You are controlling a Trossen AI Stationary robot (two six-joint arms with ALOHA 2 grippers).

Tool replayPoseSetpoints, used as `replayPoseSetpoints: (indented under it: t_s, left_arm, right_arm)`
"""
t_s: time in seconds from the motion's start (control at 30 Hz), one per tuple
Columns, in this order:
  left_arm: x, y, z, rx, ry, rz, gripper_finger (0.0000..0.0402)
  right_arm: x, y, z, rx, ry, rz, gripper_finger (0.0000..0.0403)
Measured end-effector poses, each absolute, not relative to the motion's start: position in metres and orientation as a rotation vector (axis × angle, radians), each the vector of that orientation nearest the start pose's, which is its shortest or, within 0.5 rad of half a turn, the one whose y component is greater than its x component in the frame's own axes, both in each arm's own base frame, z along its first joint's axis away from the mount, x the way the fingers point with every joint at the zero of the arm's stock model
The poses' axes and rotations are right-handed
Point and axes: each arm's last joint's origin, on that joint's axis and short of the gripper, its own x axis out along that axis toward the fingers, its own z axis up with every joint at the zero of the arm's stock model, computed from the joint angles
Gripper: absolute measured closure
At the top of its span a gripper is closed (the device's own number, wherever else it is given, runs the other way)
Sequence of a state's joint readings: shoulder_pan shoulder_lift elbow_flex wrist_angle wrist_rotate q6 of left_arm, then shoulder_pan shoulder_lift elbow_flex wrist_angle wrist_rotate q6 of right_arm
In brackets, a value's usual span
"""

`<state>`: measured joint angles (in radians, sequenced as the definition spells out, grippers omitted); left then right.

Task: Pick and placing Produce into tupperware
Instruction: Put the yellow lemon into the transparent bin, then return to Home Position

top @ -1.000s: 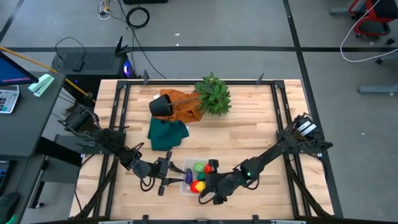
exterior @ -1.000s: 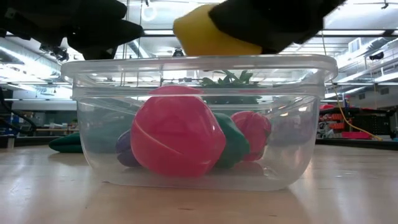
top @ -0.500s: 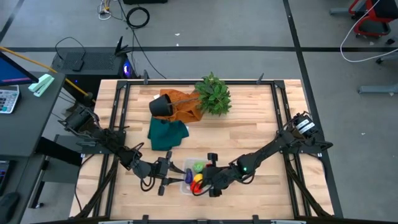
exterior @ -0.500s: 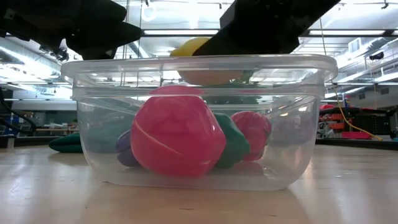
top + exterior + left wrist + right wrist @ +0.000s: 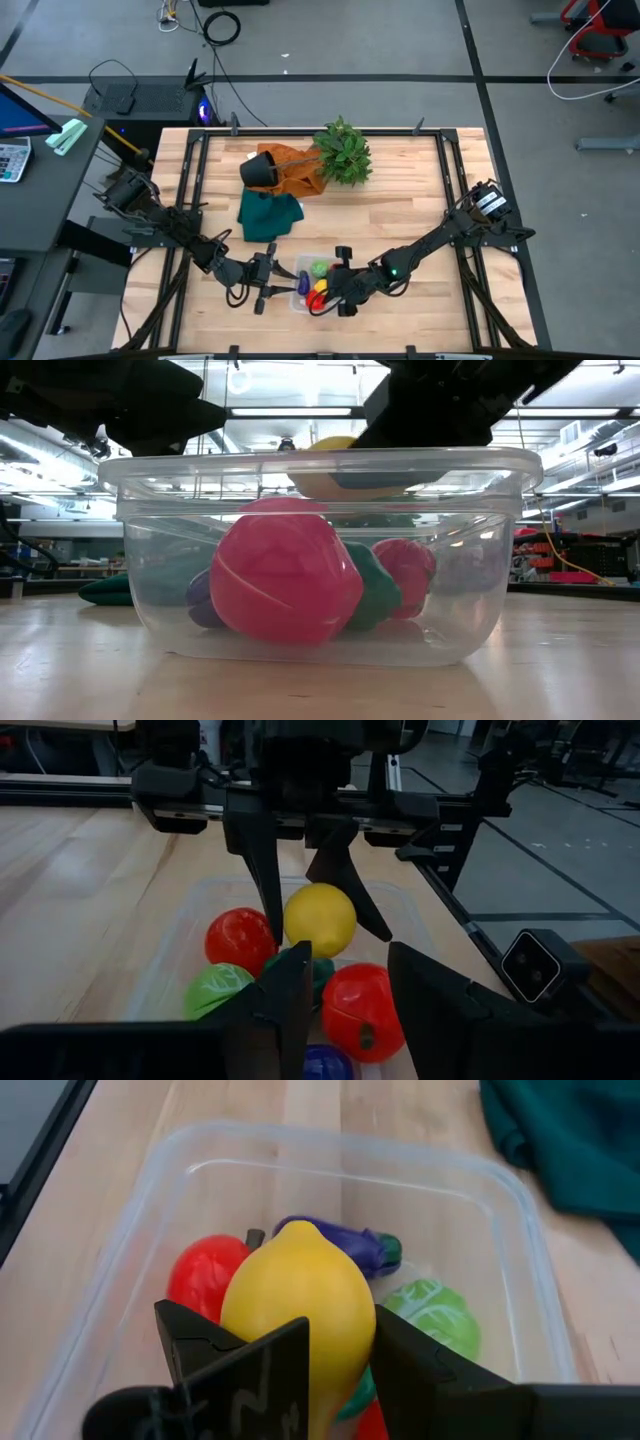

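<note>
The tupperware (image 5: pixel 297 302) is a clear tub near the table's near edge, seen close in the low view (image 5: pixel 320 460). In it lie two red pieces (image 5: pixel 240 938) (image 5: pixel 362 1010), a light green one (image 5: pixel 218 990) and a purple one (image 5: pixel 335 1240). My right gripper (image 5: pixel 326 290) hangs over the tub, shut on the yellow piece (image 5: pixel 300 1315), which sits at rim height (image 5: pixel 325 480). My left gripper (image 5: pixel 274 280) stands open at the tub's left end (image 5: pixel 345 1010); I cannot tell whether it touches the tub. My right gripper pinches the yellow piece across its middle (image 5: pixel 320 918), one finger (image 5: pixel 262 870) on each side. The fingers come from above, slanting down from the table's right. The piece is lifted clear, just above the other produce and level with the tub's rim.
At the table's far side stand a tipped black pot (image 5: pixel 258 170) on an orange cloth (image 5: pixel 298 170) and a bushy leafy plant (image 5: pixel 344 152). A dark green cloth (image 5: pixel 270 215) lies just beyond the tub. Bare wood spreads to the tub's right.
My right gripper has moved toward the table's far side and down, carrying the yellow piece from above the tub's rim to rim height over the other produce. It has stayed shut on the piece. In the last half second it has hardly moved.
</note>
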<state>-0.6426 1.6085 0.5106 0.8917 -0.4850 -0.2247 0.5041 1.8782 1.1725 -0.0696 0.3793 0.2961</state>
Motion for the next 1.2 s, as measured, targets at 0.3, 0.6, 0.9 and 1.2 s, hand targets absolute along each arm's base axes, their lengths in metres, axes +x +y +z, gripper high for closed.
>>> replayPoseSetpoints:
  t_s: [0.3, 0.6, 0.9, 1.2]
  left_arm:
    - [0.2373, -0.1608, 0.1573, -0.113, 0.192, -0.136, 0.026]
    - [0.2372, -0.1607, 0.1568, -0.109, 0.197, -0.136, 0.0259]
    - [0.2372, -0.1607, 0.1568, -0.11, 0.197, -0.136, 0.0262]
    - [0.2372, -0.1607, 0.1568, -0.11, 0.197, -0.136, 0.0256]
  right_arm:
    - [0.3439, 0.1871, 0.1742, -0.162, 0.732, 0.092, 0.0398]
    - [0.344, 0.1871, 0.1742, -0.164, 0.73, 0.088, 0.0396]
    - [0.344, 0.187, 0.1742, -0.194, 0.73, 0.099, 0.0368]
    - [0.3439, 0.1869, 0.1743, -0.219, 0.728, 0.107, 0.0304]
